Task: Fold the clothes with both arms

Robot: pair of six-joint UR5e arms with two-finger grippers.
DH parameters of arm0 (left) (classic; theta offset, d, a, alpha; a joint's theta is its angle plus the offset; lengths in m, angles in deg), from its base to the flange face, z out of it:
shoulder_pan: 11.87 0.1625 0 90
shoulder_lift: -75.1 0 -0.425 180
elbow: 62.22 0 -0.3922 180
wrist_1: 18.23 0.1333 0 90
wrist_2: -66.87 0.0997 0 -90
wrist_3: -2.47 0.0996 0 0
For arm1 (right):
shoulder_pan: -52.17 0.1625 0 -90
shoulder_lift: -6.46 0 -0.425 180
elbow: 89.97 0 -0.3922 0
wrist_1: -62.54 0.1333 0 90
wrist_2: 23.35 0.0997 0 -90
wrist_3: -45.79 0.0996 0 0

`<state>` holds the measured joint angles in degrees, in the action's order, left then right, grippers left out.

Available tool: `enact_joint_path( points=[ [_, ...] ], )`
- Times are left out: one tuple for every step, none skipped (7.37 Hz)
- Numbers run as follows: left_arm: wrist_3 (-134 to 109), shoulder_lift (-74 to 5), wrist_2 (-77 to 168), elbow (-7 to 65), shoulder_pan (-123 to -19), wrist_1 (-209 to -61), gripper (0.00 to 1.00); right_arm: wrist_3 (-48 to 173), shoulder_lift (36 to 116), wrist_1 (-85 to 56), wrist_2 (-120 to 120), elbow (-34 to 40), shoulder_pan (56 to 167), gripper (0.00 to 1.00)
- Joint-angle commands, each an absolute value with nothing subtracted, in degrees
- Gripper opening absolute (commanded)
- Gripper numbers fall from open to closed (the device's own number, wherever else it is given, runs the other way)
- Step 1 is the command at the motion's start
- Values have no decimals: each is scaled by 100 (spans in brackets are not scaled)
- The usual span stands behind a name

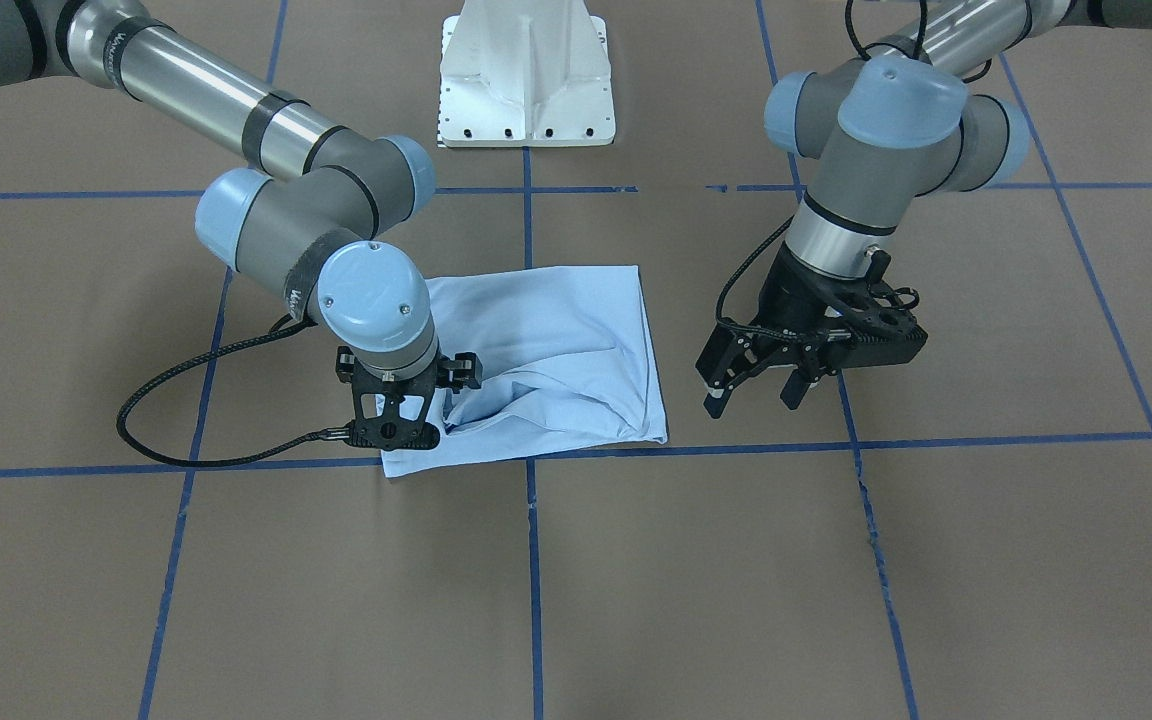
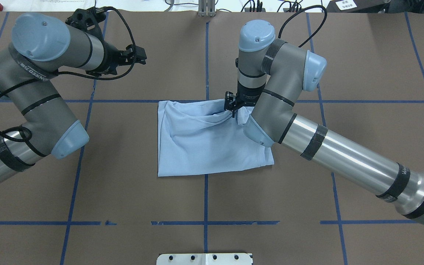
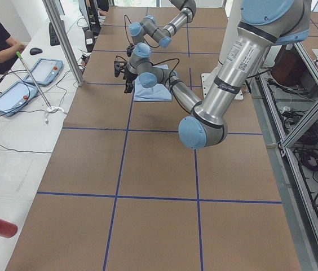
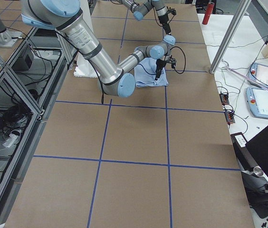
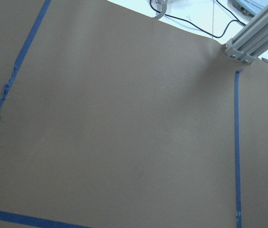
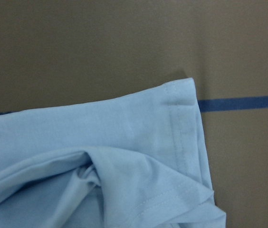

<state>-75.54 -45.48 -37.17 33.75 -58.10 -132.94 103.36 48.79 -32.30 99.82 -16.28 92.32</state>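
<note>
The right gripper (image 1: 441,408) hangs open over a bunched fold of the light-blue T-shirt (image 1: 556,350), which lies folded at the middle of the brown table (image 1: 736,580). The left gripper (image 1: 754,388) hangs beside it, fingers spread, empty.

The table (image 2: 123,191) is viewed from above and behind the robot in the overhead view, and steeply down from the opposite side in the front-facing view. The table is seen lengthwise from either end in the side views. Close views are given by both wrist cameras. The T-shirt (image 2: 204,143) is shared by most views.
</note>
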Motion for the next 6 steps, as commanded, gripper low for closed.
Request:
enact_joint_path(
  points=[
    [-7567,-4549,-3711,3402,-5810,-13293,100,10204,4821,-3212,9882,-1807,9224,100],
    [-7567,-4540,-3711,3402,-5810,-13293,100,10204,4699,-3194,9812,-1990,9224,100],
    [-7558,-4540,-3711,3402,-5810,-13293,100,10186,4620,-3186,9750,-2114,9224,100],
    [-7567,-4540,-3719,3393,-5810,-13285,100,10073,4601,-3177,9637,-2202,9233,100],
    [-7558,-4540,-3720,3393,-5810,-13293,100,9967,4601,-3177,9566,-2281,9251,100],
    [-7567,-4549,-3728,3393,-5801,-13293,100,9784,4601,-3185,9496,-2343,9338,100]
  ],
)
